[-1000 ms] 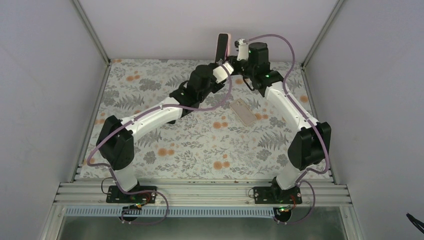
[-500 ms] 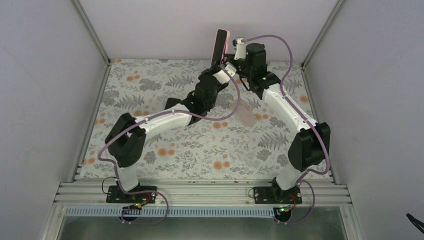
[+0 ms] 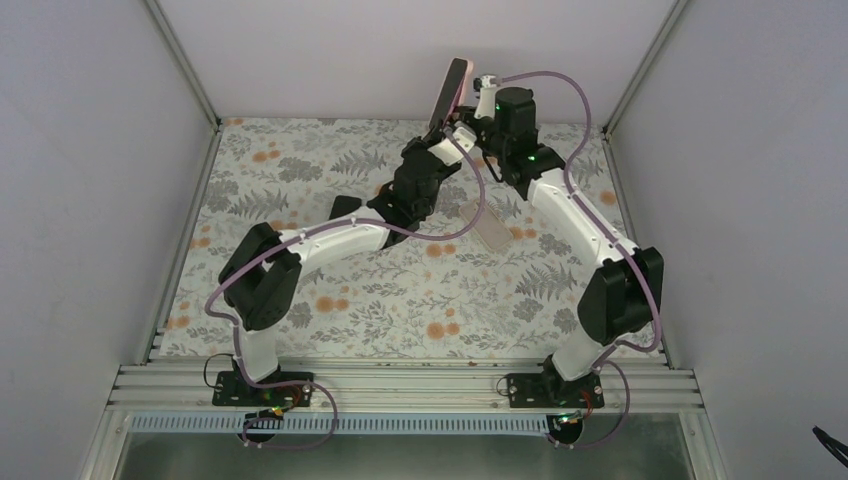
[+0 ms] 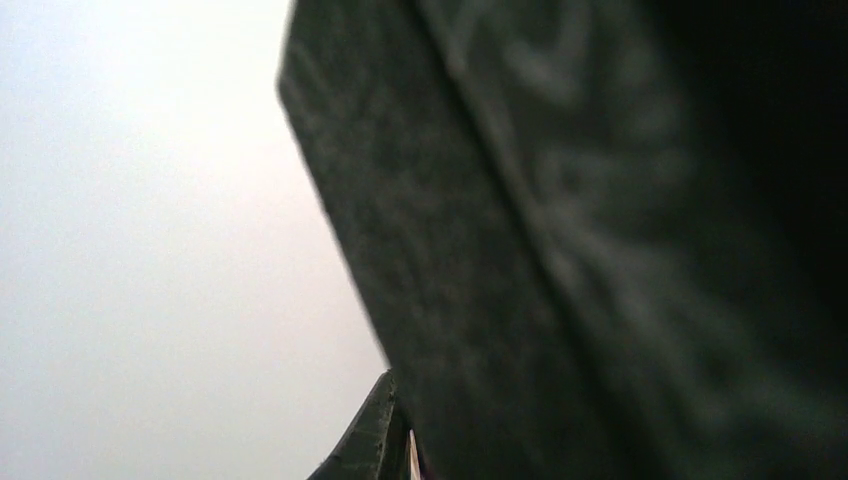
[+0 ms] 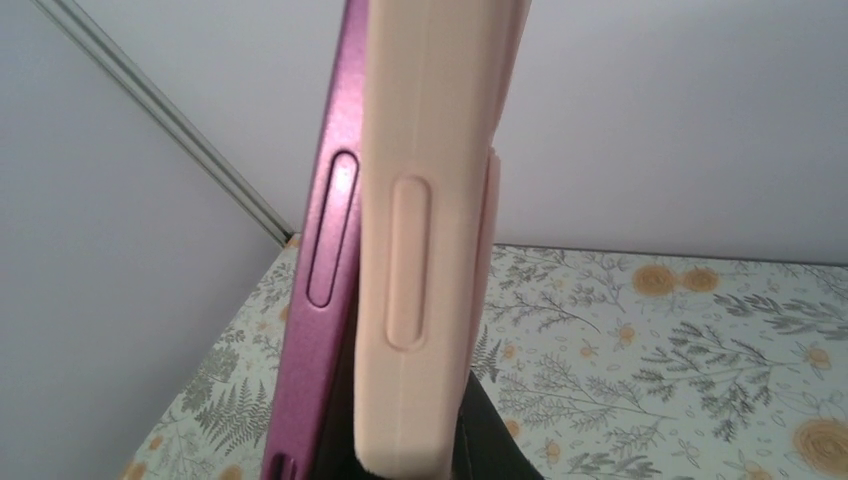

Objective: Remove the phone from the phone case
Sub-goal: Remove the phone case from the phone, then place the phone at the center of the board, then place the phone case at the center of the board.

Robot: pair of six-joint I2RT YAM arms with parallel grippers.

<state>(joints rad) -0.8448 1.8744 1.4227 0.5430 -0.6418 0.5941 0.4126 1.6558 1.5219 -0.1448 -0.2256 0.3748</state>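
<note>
A purple phone (image 5: 318, 300) and its pale pink case (image 5: 430, 230) are held upright in the air near the back wall. In the top view the dark phone (image 3: 450, 92) tilts with its top to the right. In the right wrist view the phone's edge stands apart from the case's side, with a dark gap between them low down. My right gripper (image 5: 420, 455) is shut on the case, with a dark finger (image 5: 500, 440) behind it. My left gripper (image 3: 438, 135) grips the phone's lower end from the left. Its wrist view shows mostly a blurred dark surface (image 4: 600, 250).
A flat beige rectangular item (image 3: 491, 226) lies on the floral tablecloth (image 3: 400, 290) between the arms. The back wall and the metal corner posts are close behind the held phone. The left arm's elbow (image 3: 262, 285) stands high at the left.
The left arm has folded, with its elbow moving right and up. The phone's top has tilted to the right. The right gripper has kept its hold near the back wall, and the left one has closed.
</note>
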